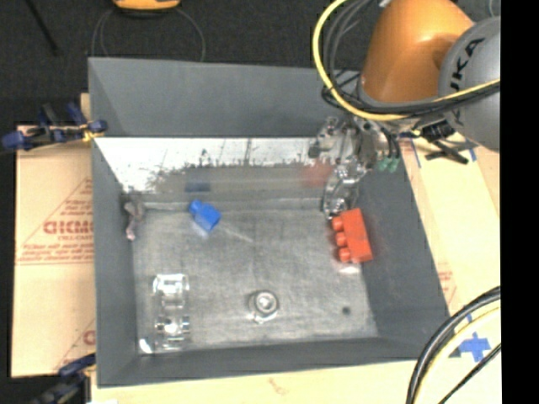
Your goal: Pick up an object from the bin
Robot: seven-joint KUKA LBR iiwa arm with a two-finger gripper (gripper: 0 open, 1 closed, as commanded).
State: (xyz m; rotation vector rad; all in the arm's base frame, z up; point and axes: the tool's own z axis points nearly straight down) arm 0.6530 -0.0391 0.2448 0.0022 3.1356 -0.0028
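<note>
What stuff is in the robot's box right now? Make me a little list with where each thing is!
box: grey metal bin
red thing: red studded plastic brick, right side
robot hand: two-finger gripper, back right, over the brick's far end
blue thing: small blue plastic block, back left
see-through thing: clear plastic piece, front left
round thing: small silvery ring, front middle

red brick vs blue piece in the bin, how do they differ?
Colour: the red brick is orange-red, the blue piece bright blue. Size: the red brick looks longer and bulkier than the blue piece. Place: the red brick lies at the right of the bin, right by the end effector; the blue piece lies left of centre, apart from it. Both are blocky, opaque and lie on the floor.
</note>
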